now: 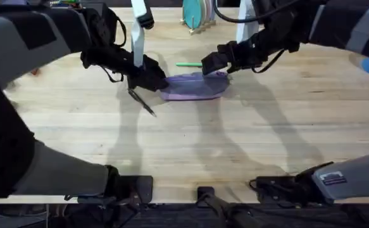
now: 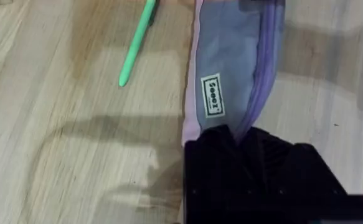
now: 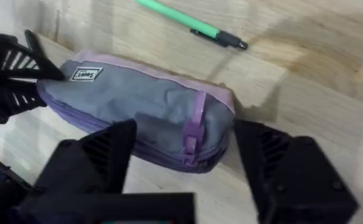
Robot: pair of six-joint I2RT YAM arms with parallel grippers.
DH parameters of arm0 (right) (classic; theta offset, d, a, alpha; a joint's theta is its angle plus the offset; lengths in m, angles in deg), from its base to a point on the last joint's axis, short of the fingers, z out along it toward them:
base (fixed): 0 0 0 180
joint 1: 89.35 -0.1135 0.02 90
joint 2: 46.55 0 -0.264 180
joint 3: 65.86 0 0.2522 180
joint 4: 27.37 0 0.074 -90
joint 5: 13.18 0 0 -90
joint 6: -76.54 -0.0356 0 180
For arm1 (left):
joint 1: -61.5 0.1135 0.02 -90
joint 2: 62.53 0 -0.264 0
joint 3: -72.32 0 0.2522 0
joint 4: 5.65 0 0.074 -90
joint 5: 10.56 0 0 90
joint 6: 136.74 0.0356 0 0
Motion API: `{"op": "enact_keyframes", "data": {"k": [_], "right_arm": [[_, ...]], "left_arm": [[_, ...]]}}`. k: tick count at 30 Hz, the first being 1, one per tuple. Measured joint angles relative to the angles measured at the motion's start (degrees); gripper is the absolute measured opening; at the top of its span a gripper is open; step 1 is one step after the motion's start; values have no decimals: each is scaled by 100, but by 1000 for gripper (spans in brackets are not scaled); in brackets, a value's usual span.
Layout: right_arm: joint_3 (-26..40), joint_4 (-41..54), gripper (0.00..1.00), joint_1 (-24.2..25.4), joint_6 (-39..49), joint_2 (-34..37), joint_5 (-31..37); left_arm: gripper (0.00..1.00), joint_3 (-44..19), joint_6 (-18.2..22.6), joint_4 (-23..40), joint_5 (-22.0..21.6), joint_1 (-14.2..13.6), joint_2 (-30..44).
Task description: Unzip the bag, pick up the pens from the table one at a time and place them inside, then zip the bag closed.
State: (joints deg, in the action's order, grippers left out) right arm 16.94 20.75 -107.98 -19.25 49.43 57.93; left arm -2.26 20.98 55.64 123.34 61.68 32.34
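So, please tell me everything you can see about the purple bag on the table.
The bag is a small oblong pouch of soft lavender-grey fabric with a darker purple zipper along it, a purple pull tab near one end, and a small white label. It is held up at one end over the wooden table, zipper closed as far as visible. The left gripper pinches one end; the right gripper is open around the other. The green pen lies nearby, not touching.

The overhead camera looks down and forward across the worktop [image 1: 184, 145]; both wrist cameras sit close over the bag [image 1: 193, 87], their shared subject.
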Motion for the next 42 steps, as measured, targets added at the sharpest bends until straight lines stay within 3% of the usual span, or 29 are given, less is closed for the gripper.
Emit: {"op": "enact_keyframes", "data": {"k": [7,19,42], "right_arm": [[4,-7,523,22,-18,75,98],[4,-1,43,57,-18,79,306],[209,126,31,50,-20,-246,298]], "left_arm": [[42,0,-2,-42,-2,0,0],[42,0,-2,-40,-11,4,0],[43,0,0,-38,-17,22,0]]}}
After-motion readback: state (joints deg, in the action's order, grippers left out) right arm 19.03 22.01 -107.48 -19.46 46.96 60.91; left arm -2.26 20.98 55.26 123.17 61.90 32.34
